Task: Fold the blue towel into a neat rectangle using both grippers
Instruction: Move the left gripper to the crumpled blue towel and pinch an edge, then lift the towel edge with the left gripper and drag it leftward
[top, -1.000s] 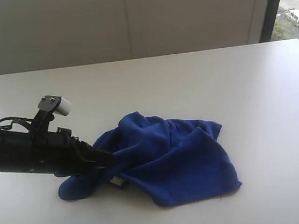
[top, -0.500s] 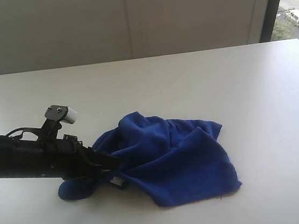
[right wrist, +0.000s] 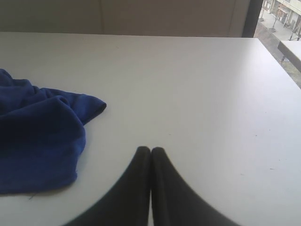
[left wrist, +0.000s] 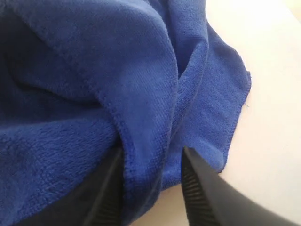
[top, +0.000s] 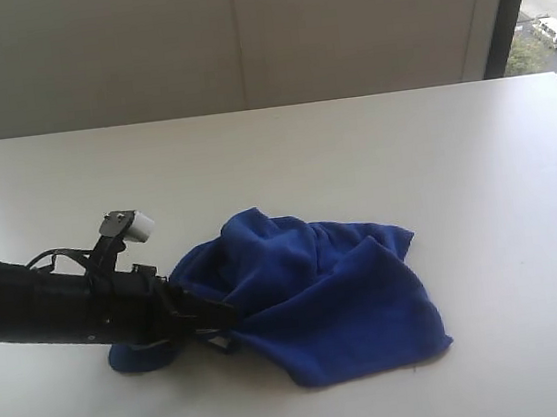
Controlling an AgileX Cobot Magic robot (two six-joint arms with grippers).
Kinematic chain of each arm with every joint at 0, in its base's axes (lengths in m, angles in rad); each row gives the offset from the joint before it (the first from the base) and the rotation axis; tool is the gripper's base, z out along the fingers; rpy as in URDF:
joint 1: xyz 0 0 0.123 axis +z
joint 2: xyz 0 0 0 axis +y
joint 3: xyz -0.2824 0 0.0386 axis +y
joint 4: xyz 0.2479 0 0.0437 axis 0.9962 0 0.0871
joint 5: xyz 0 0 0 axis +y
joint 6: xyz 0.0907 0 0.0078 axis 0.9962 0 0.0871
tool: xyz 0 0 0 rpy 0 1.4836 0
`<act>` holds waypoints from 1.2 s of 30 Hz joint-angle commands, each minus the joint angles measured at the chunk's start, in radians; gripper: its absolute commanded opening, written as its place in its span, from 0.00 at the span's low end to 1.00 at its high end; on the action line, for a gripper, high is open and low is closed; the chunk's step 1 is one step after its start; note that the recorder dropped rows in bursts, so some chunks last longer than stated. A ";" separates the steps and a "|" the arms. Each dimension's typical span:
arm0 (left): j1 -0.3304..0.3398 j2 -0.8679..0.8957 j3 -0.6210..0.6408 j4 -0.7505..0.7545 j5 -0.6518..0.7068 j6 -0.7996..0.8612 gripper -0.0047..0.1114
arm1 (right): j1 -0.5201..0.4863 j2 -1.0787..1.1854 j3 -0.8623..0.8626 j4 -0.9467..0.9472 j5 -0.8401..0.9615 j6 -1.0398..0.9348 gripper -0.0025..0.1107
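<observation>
Plain white table [top: 402, 144] by a window [top: 552, 6]
Tabletop runs up to a pale beige wall [top: 139, 43]; the window's in the far corner with a dark frame [top: 506, 11], daylight and a bit of street outside.

Plain office-like room: white table [top: 372, 147] with a blue towel under the left gripper [top: 226, 320], pale panelled wall [top: 239, 42] and street-view window [top: 549, 6] beyond it.

A plain white table [top: 434, 161] with a smooth, matte top stretched across the scene. One thing lay directly on it: a blue towel [top: 319, 294], crumpled in loose overlapping folds, near the front edge and left of centre.
</observation>
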 commanded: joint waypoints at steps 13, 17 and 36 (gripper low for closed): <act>-0.006 -0.111 -0.057 -0.023 0.150 -0.006 0.04 | 0.003 -0.005 0.002 0.000 -0.007 0.000 0.02; -0.006 -0.214 -0.092 -0.023 0.185 -0.057 0.04 | 0.003 -0.005 0.002 0.000 -0.007 0.000 0.02; -0.006 -0.575 -0.455 0.985 0.339 -0.871 0.04 | 0.003 -0.005 0.002 0.000 -0.007 0.000 0.02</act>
